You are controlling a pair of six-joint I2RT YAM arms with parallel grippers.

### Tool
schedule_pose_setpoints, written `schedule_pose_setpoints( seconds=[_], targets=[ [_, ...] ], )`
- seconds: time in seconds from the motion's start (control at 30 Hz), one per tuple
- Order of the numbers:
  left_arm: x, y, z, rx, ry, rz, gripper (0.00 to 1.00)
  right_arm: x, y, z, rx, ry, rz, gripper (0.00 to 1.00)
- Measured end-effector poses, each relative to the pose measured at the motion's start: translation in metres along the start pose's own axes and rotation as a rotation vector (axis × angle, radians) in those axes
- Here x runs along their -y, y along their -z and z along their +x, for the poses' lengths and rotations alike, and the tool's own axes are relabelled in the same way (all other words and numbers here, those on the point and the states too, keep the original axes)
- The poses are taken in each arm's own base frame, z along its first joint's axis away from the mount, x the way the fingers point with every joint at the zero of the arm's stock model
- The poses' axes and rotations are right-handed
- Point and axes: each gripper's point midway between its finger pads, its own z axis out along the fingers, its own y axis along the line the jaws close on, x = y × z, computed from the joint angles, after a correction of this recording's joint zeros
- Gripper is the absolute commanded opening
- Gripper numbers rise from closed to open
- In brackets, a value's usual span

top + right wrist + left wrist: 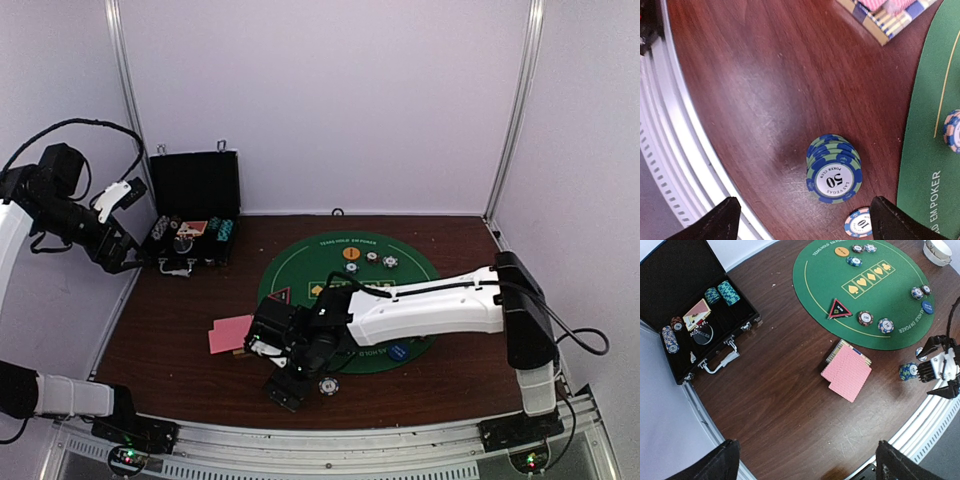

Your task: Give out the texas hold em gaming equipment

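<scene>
A stack of blue-green "50" poker chips [834, 170] stands on the brown table near its front edge, also in the top view [328, 385]. My right gripper [802, 222] is open, with the stack just ahead of its spread tips and not touched. A blue-and-white "10" chip [858, 223] lies beside it. Pink-backed cards [847, 371] lie on a small striped card box [836, 349]. On the green mat [900, 290] are an orange disc [841, 250], a blue disc [927, 306], a red-black triangular marker [839, 308] and loose chips [865, 317]. My left gripper [807, 465] is open and empty, high at the left.
The black hinged case [670, 275] lies open at the back left with chip stacks [725, 292] and cards inside. A white part of my right arm is at the far right. The metal table rail [685, 150] runs close beside the chip stack.
</scene>
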Motion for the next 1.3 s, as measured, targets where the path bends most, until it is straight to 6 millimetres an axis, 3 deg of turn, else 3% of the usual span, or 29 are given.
schedule_pose_setpoints(
  seconds=[0.17, 0.63, 0.8, 1.3],
  targets=[
    [0.005, 0.005, -0.001, 0.021, -0.013, 0.002, 0.98, 0.006, -0.022, 0.016, -0.072, 0.000, 0.024, 0.91],
    [0.010, 0.010, -0.003, 0.047, -0.020, 0.010, 0.98, 0.029, -0.020, 0.002, -0.051, -0.039, 0.050, 0.85],
    [0.010, 0.010, -0.005, 0.049, -0.020, 0.013, 0.98, 0.028, -0.024, -0.008, -0.041, -0.032, 0.025, 0.82],
    [0.011, 0.010, -0.004, 0.042, -0.015, 0.021, 0.97, 0.025, -0.036, -0.002, -0.077, -0.012, 0.002, 0.72]
  ],
)
